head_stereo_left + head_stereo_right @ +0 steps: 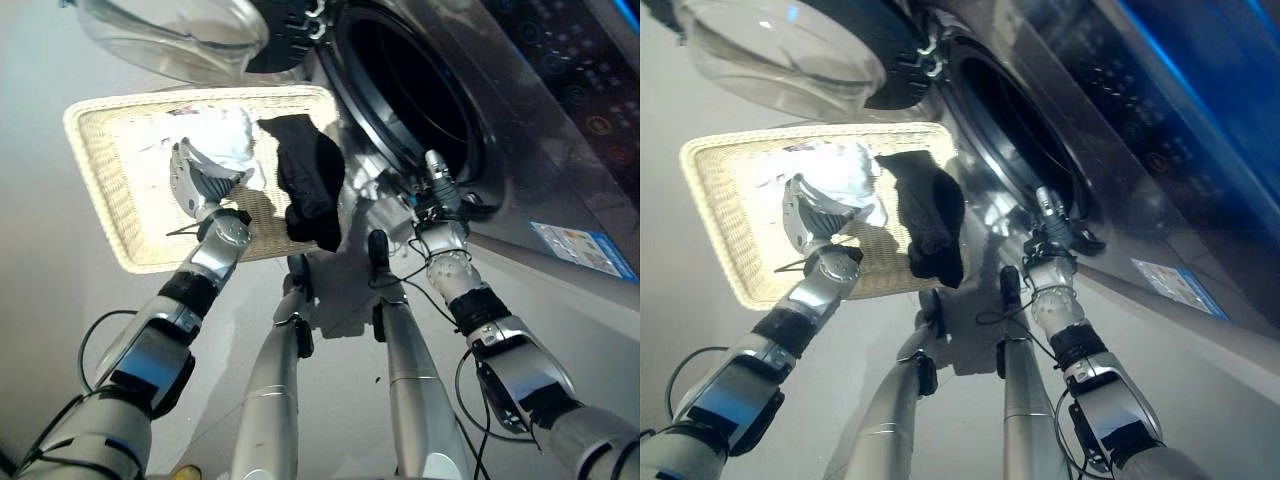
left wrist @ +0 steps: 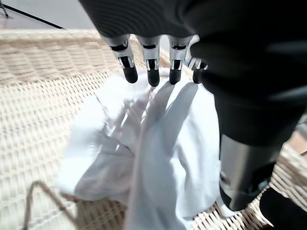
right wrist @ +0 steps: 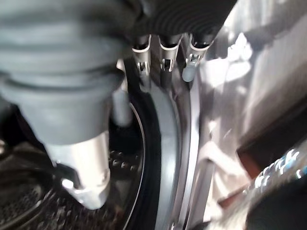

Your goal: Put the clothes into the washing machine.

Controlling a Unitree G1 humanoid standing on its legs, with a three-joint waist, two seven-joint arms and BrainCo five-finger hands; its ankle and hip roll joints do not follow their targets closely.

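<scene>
From the head camera I see a crumpled white garment (image 1: pixel 228 140) and a black garment (image 1: pixel 308 180) in the wicker basket (image 1: pixel 100 170), upper left of frame, beside the washing machine drum opening (image 1: pixel 410 90). My left hand (image 1: pixel 200 180) rests on the white one.

Left wrist: fingers (image 2: pixel 151 72) straight, relaxed over the rumpled white cloth.

Right wrist: right hand (image 3: pixel 163 52), fingers extended, grasping nothing, at the door seal (image 3: pixel 165 143).

Woven wicker basket (image 1: pixel 100 190) rough; white cloth (image 2: pixel 158 143) soft; washing machine (image 1: pixel 560 170) glossy metal.

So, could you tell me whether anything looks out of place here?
Only the black garment: it drapes over the wicker basket's rim, hanging outside, while the white garment lies inside under the left hand.
</scene>
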